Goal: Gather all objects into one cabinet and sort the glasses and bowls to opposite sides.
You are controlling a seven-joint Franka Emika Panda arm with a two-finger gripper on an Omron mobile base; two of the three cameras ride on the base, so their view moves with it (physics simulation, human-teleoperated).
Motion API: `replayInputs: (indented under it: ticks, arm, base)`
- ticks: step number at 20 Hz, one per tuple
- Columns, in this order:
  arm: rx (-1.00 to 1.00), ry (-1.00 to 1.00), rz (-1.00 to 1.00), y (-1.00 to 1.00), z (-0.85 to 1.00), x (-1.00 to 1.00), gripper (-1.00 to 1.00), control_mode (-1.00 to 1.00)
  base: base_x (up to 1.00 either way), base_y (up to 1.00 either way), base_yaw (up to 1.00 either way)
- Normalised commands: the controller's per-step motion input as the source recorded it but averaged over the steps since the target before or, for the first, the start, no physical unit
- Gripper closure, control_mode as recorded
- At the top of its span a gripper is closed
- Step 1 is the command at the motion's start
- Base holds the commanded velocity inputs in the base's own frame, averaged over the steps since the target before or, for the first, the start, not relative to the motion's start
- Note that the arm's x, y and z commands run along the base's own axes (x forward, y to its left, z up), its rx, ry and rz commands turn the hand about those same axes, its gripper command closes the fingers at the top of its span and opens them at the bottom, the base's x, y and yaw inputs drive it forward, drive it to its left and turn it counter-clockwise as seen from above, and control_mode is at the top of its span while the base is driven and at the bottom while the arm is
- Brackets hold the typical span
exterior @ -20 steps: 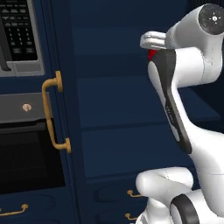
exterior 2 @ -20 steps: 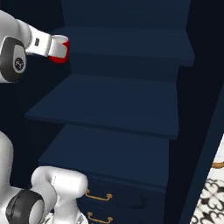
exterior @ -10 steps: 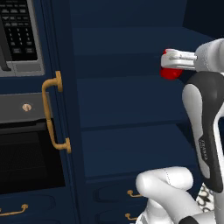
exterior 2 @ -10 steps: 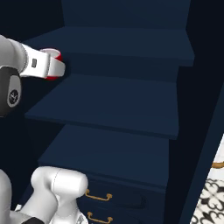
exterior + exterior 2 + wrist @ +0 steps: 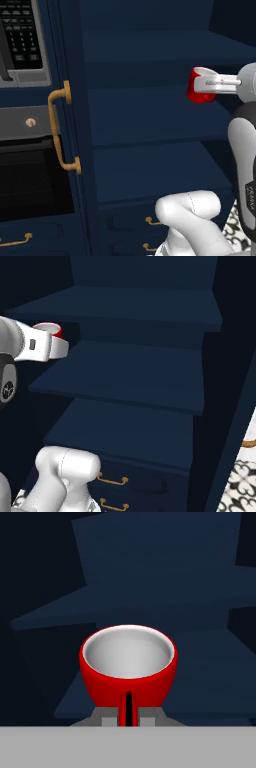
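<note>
Since a second ago we have swung our end effector (image 5: 201,86), clamped narrowly on the handle of the red cup (image 5: 198,91), downward. Cup sits upright just ahead of us, in front of the tall cupboard's shelves (image 5: 125,376).

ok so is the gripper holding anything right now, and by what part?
Yes. The gripper holds the red cup by its handle, jaws closed on either side of it. The cup sits upright in front of the dark blue shelves.
</note>
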Motion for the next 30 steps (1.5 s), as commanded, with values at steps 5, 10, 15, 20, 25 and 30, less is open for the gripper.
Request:
replayInputs:
  ticks: [5, 10, 15, 20, 25, 30]
  arm:
    - [0.00, 0.00, 0.00, 0.00, 0.00, 0.00, 1.00, 1.00]
    - [0.00, 0.00, 0.00, 0.00, 0.00, 0.00, 1.00, 1.00]
    - [0.00, 0.00, 0.00, 0.00, 0.00, 0.00, 1.00, 1.00]
    - [0.00, 0.00, 0.00, 0.00, 0.00, 0.00, 1.00, 1.00]
    - [0.00, 0.00, 0.00, 0.00, 0.00, 0.00, 1.00, 1.00]
    - [0.00, 0.00, 0.00, 0.00, 0.00, 0.00, 1.00, 1.00]
  base:
    - [-0.76, -0.03, 0.05]
    - [-0.95, -0.01, 0.04]
    - [-0.97, 0.00, 0.01]
    - [-0.80, 0.00, 0.27]
    - [-0.89, 0.02, 0.46]
    - [-0.88, 0.19, 0.42]
